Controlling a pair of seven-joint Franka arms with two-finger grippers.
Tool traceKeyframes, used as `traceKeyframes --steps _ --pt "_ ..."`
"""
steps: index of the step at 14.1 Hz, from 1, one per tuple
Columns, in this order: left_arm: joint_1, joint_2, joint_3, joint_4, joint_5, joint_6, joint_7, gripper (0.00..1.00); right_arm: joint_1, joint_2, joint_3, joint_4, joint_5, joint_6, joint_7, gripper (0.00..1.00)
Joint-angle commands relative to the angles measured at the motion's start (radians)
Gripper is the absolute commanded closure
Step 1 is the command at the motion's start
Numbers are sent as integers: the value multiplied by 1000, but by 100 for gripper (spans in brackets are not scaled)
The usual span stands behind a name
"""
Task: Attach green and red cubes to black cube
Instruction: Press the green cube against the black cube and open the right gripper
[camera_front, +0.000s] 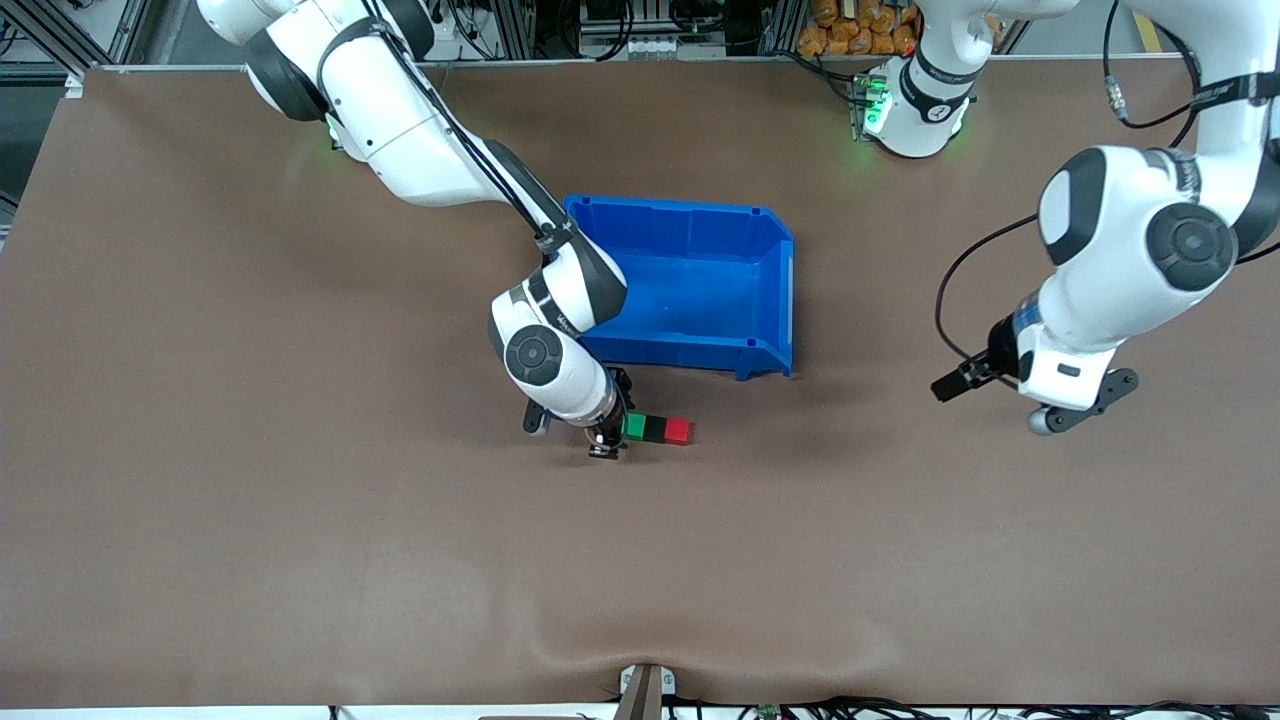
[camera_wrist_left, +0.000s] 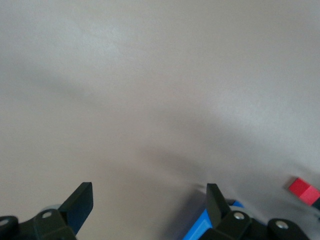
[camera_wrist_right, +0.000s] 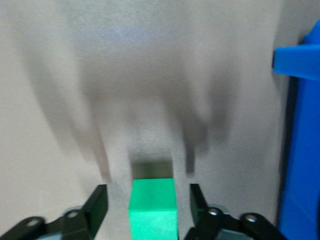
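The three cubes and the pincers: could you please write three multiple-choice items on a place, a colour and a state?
1. Where is the row of cubes?
A. inside the blue bin
B. on the table, nearer the front camera than the bin
C. under the left pincer

2. Which cube is in the middle?
A. black
B. red
C. green

3. The right pincer's fingers are:
A. clamped on the red cube
B. apart, either side of the green cube
C. inside the bin

Answers:
1 B, blue bin lies higher in the front view.
2 A, black cube between green cube and red cube.
3 B, right pincer shows gaps.

Green cube (camera_wrist_right: 153, 209) between the right hand's (camera_wrist_right: 149, 206) parted fingers (camera_wrist_right: 98, 202), not touching, blue bin (camera_wrist_right: 300, 150) beside
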Motion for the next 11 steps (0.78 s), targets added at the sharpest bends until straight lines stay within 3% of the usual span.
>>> traceKeyframes --steps 1,8,11 --pt "15 -70 -9 -46 -19 -13 130 0 -26 7 0 53 5 -13 -7 0" --pt "56 -136 2 100 1 -296 462 0 -105 -50 0 67 2 -47 -80 0" --pt "59 -177 -8 112 33 -312 480 0 -148 -81 -3 67 3 -66 -138 0"
